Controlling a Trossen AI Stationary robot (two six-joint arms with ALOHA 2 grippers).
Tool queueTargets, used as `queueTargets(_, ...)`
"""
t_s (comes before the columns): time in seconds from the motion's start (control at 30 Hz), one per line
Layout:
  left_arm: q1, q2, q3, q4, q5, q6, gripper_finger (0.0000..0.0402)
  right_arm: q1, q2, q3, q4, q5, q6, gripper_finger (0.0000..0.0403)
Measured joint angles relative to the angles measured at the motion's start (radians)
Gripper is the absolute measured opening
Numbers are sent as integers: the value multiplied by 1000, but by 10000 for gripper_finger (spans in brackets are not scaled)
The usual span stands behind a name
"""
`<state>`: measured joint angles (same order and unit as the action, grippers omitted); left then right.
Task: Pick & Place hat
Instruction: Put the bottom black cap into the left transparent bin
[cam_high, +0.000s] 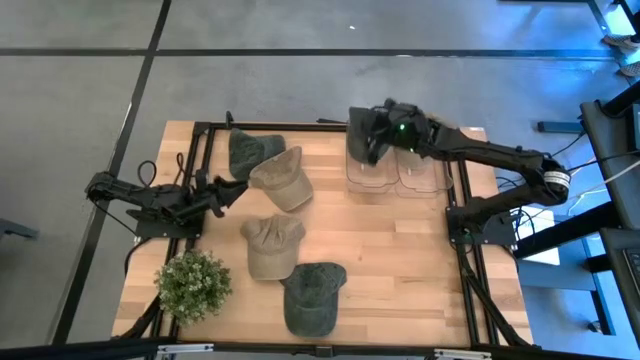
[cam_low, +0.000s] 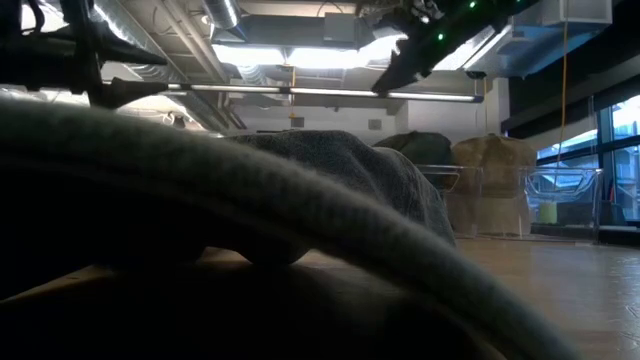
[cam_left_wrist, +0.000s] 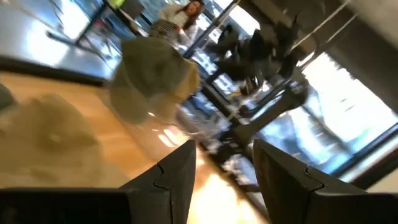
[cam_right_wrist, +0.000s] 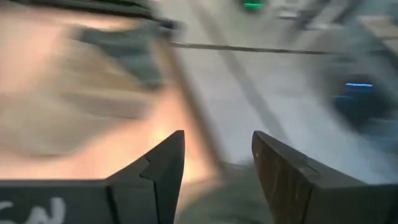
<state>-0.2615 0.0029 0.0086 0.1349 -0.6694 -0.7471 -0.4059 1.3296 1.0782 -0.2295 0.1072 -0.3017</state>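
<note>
Several caps lie crown-up on the wooden table: a dark green one (cam_high: 254, 150), a tan one (cam_high: 280, 178), a second tan one (cam_high: 272, 245) and another dark green one (cam_high: 313, 297). My right gripper (cam_high: 372, 133) is open over the far-left corner of the clear bins (cam_high: 400, 172). A dark cap (cam_high: 360, 135) shows just beneath it, and a grey-green patch (cam_right_wrist: 229, 199) lies between its fingers. My left gripper (cam_high: 226, 191) is open and waits left of the tan cap (cam_left_wrist: 155, 74), apart from it.
A potted plant (cam_high: 193, 285) stands at the near-left corner. Black frame rails (cam_high: 200, 140) run along the table's left and right sides. The near dark cap (cam_low: 300, 200) fills most of the low view. A person (cam_left_wrist: 183, 18) is in the room beyond the table.
</note>
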Motion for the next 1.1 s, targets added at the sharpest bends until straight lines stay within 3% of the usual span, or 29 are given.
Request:
queueTargets(0.13,0,0,0,19,17,-59,155,96,1,0,-101,-235,91,189)
queueTargets(0.23,0,2,0,19,41,-2,155,167,2,0,-163,-322,196,189)
queueTargets(0.37,0,17,0,20,115,115,155,245,2,0,-222,-326,348,189)
queueTargets(0.63,0,178,49,31,178,95,144,359,2,0,-268,-237,431,189)
queueTargets(0.87,0,464,229,31,296,203,104,406,2,-1,-314,-129,421,189)
queueTargets(1.1,-15,813,492,16,508,402,40,407,2,-2,-450,-125,429,189)
